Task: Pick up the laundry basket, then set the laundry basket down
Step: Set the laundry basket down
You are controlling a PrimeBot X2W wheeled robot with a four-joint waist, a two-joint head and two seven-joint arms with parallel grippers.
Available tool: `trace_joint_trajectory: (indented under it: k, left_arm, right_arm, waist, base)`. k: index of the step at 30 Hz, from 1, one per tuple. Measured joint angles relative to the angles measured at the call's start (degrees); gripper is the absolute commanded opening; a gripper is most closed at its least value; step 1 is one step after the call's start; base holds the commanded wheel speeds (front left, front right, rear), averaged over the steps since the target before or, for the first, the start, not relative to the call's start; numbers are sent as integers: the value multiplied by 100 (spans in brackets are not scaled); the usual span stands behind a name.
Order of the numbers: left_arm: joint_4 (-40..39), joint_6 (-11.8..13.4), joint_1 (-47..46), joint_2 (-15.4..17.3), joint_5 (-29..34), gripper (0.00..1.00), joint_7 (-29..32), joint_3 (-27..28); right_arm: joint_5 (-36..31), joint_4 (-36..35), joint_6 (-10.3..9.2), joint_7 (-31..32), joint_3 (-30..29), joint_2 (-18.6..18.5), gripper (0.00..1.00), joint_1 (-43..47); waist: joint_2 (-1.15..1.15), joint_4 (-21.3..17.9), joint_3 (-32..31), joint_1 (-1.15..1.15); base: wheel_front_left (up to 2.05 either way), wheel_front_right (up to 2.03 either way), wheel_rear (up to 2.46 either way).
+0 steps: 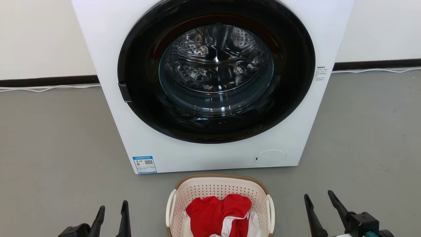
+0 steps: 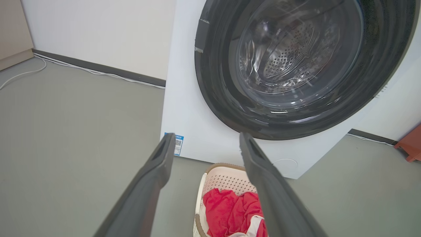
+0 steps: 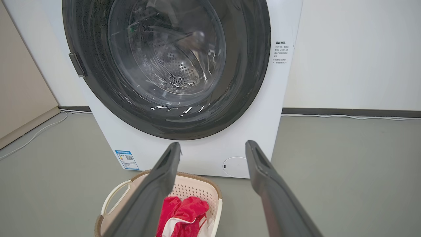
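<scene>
Presently | laundry basket [image 1: 217,178] stood on floor [image 1: 49,148] before washing machine [image 1: 148,138] | left gripper [image 1: 113,204], right gripper [image 1: 318,194]: jaws apart, empty, flanked its side handles [image 1: 170,205], about equally near | long axis seemingly left to right

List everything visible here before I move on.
laundry basket: one, cream with brown rim, on the floor before the washing machine
clothing: one bundle, red and white, inside the basket
washing machine: one, white with dark round door, in front of the wall
label: one, blue, machine's lower front corner
cable: count unclear, white, along the baseboard
left tool: one, dark, open, left of basket
right tool: one, dark, open, right of basket
</scene>
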Motion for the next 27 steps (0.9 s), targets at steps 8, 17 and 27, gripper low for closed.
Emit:
trace_joint_trajectory:
  k: [8, 17, 27]
  left_arm:
    - [-31, 64, 53, 1, -68, 100, 0, -70]
    - [-10, 68, 52, 1, -100, 100, 0, -111]
    - [13, 65, 51, 1, -98, 100, 0, -92]
  right_arm:
    - [-1, -35, 0, 0, -38, 2, 100, 30]
    - [-10, -129, 0, 0, -69, 2, 100, 27]
    - [-10, -162, 0, 0, -114, 2, 100, 7]
  waist:
    - [0, -20, 43, 0]
    - [0, -2, 141, 0]
    - [0, 1, 213, 0]
  base:
    - [0, 0, 0]
    - [0, 0, 0]
    - [0, 0, 0]
